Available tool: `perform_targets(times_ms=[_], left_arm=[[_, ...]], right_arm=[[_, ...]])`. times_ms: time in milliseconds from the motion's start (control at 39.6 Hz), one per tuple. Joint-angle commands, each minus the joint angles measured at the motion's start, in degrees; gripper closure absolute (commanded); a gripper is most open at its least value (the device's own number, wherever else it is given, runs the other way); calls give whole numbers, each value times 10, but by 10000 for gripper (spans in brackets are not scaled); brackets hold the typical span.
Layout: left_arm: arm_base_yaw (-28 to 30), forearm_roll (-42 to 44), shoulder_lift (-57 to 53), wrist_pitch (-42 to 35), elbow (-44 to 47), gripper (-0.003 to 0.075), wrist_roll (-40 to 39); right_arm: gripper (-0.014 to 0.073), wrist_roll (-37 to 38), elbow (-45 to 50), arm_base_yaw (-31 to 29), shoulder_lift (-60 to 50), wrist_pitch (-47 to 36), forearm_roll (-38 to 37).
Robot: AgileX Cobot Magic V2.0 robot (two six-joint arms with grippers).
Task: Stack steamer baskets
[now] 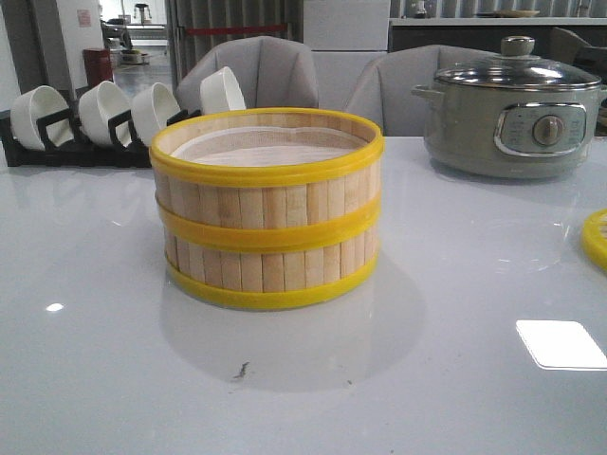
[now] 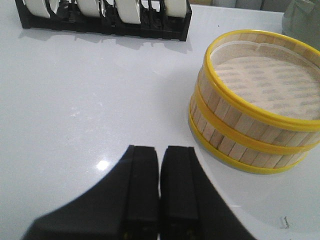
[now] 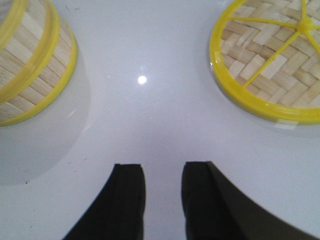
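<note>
Standing stacked on the white table (image 1: 114, 313), two steamer baskets (image 1: 267, 210), one on the other, open at the top. Ahead of the left gripper (image 2: 160, 190) and off to one side, well apart from its fingers, which press together with nothing between them. Lying flat on the table, woven lid (image 3: 270, 60), ahead of the right gripper (image 3: 162, 200), whose fingers stand parted and empty. Behind the stack, bowl rack (image 1: 95, 118) and grey pot (image 1: 512, 118).

open table (image 1: 104, 360) left | stacked baskets (image 1: 267, 209) centre | lid (image 1: 597, 237) right
</note>
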Motion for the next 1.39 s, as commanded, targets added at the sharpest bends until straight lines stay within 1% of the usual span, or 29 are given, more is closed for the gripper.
perform_targets(times_ms=[0, 177, 303, 455, 682, 834, 960, 1364], left_arm=[[1, 0, 0, -48, -16, 634, -4], [1, 0, 0, -48, -16, 634, -4], [1, 0, 0, -48, -16, 634, -4], [1, 0, 0, -48, -16, 634, -4], [1, 0, 0, -48, -16, 634, -4], [1, 0, 0, -48, -16, 634, -4], [1, 0, 0, -48, -16, 634, -4], [1, 0, 0, -48, -16, 634, -4]], right_arm=[[274, -1, -39, -24, 48, -43, 3], [274, -1, -104, -79, 152, -44, -7], [274, -1, -161, -105, 220, -52, -29], [274, -1, -232, -112, 306, -48, -69], [274, -1, -314, -112, 407, -37, -82], [274, -1, -337, -112, 451, -36, -97], [274, -1, -345, -112, 480, -35, -129], [274, -1, -355, -113, 519, -70, -131]])
